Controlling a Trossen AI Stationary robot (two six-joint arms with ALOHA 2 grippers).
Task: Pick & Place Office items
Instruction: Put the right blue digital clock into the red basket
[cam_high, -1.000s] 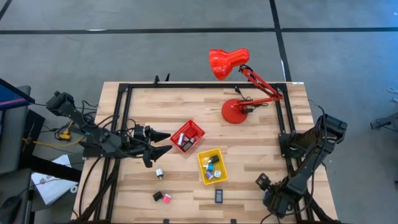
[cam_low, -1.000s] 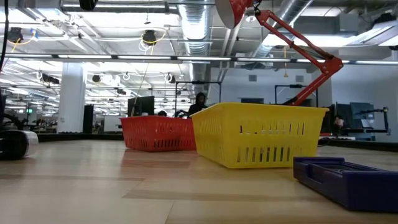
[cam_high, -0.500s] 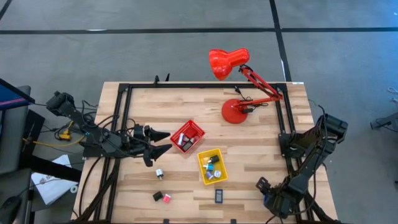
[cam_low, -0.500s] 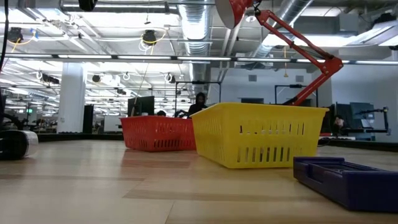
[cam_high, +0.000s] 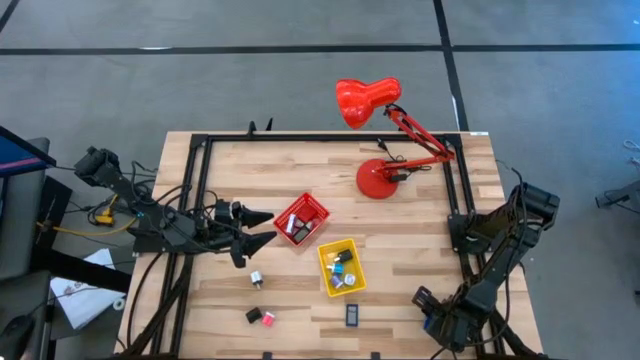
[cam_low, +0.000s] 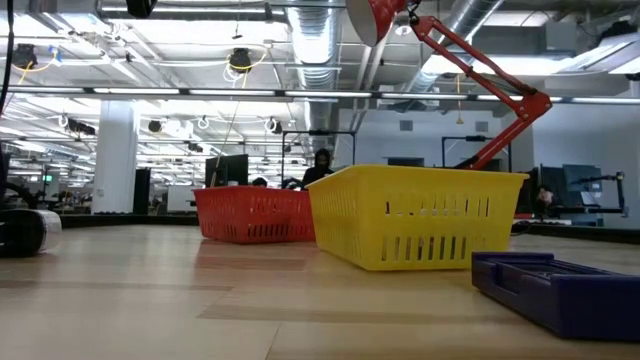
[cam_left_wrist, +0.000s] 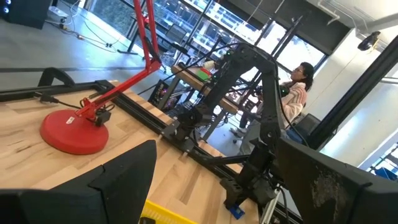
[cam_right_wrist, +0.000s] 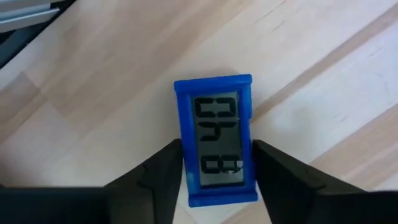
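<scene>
My right gripper (cam_right_wrist: 217, 148) points down over the table's near right part (cam_high: 432, 322), shut on a small blue clock (cam_right_wrist: 214, 140) that lies flat on the wood. My left gripper (cam_high: 268, 229) hovers open and level just left of the red tray (cam_high: 301, 220), touching nothing. The red tray and the yellow tray (cam_high: 341, 267) each hold a few small office items. Loose on the table lie a white-grey piece (cam_high: 256, 278), a black piece (cam_high: 253, 315), a pink piece (cam_high: 268, 319) and a dark flat rectangle (cam_high: 352, 314). My right gripper has the blue clock's two long sides (cam_right_wrist: 180, 124) between its two fingers (cam_right_wrist: 155, 177), near one short end. The fingers come from above, pointing down, and lie across the clock. The clock lies flat on the table, display up.
A big red desk lamp (cam_high: 380, 180) stands at the far right, its head reaching past the far edge. A black frame (cam_high: 200, 200) runs along the table's sides. Bare wood lies between the yellow tray and my right gripper.
My right gripper has sunk slightly toward the table's near edge and tipped a little steeper. The left arm and the loose items have kept still.
</scene>
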